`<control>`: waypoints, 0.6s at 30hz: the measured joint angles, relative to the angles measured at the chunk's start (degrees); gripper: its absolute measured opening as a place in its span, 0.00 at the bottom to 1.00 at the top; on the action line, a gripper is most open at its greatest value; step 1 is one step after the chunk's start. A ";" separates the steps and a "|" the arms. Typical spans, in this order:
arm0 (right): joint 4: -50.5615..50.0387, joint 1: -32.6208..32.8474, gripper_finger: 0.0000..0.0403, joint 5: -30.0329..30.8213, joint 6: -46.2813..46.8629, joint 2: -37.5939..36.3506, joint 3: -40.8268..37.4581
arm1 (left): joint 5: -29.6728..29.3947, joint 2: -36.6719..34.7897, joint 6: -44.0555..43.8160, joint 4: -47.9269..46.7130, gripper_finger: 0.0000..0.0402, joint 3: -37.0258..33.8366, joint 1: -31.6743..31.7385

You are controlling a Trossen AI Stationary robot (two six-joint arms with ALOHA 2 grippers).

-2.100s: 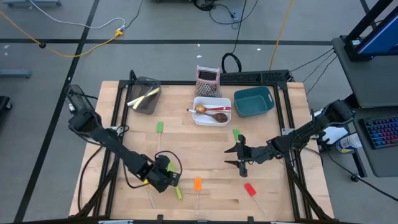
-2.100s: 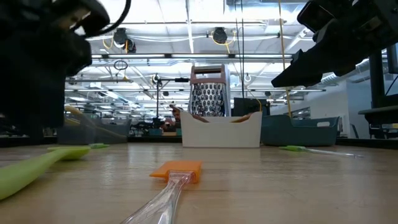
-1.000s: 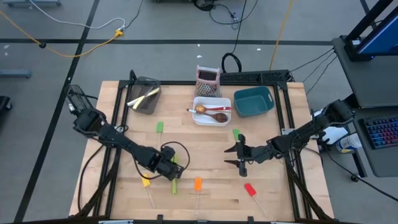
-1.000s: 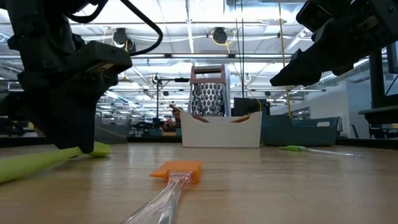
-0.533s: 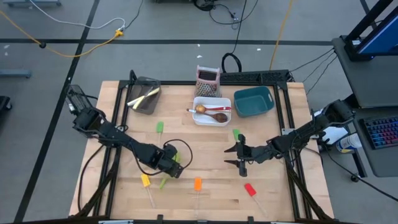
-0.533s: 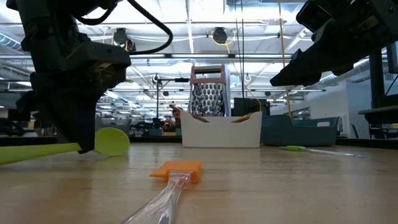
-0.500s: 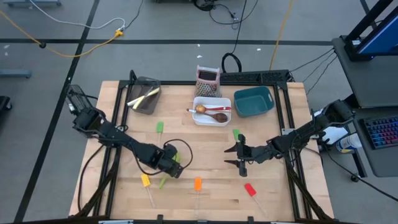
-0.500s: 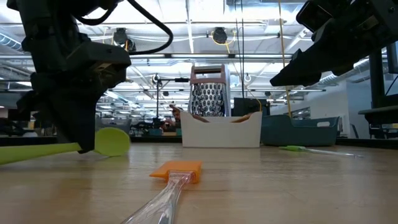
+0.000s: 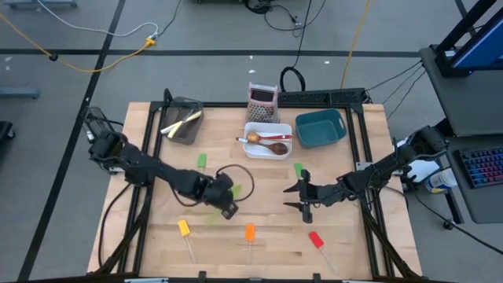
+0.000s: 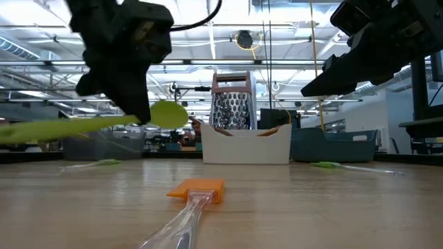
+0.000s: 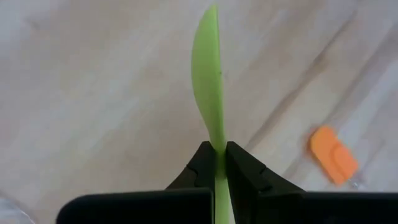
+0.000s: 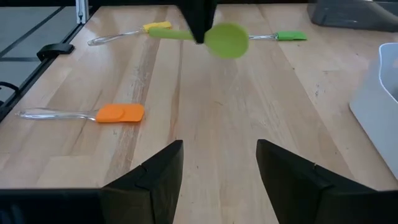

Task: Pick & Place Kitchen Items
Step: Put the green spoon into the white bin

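My left gripper (image 9: pixel 226 206) is shut on a green spoon (image 10: pixel 83 124) and holds it above the middle-left of the table; the round bowl (image 12: pixel 227 39) shows in the right wrist view. My right gripper (image 9: pixel 302 198) hovers open over the table's right half with nothing between its fingers (image 12: pixel 158 174). Flat on the wood lie a yellow spatula (image 9: pixel 184 229), an orange spatula (image 9: pixel 250 233), a red spatula (image 9: pixel 316 240) and two green-headed ones (image 9: pixel 202 161) (image 9: pixel 299 169). My left gripper pinches the spoon's handle just behind the bowl (image 11: pixel 217 146) between its two fingers. The fingers slant down from above and lie across the handle. The spoon is lifted clear of the table, about level, its long handle (image 10: pixel 41 129) sticking out to one side.
At the far side stand a dark mesh bin (image 9: pixel 182 122) holding yellowish utensils, a white bin (image 9: pixel 267 151) with a wooden spoon, a teal bin (image 9: pixel 321 127) and an upright grater (image 9: pixel 262 102). Bare wood lies between the two grippers.
My left gripper has shut on the green spoon's handle as it lay on the table, then risen and moved toward the far right, rolling as it went. The spoon has swung round and come up off the wood, clear and about level.
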 joint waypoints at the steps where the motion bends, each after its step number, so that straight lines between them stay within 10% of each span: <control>1: -0.06 0.00 0.49 0.00 -0.01 0.00 0.00 | 0.12 -0.13 1.78 -0.46 0.02 1.04 0.90; 18: -1.58 0.00 0.49 0.19 -1.33 0.02 0.00 | 6.14 -0.17 24.71 -1.09 0.02 18.22 13.12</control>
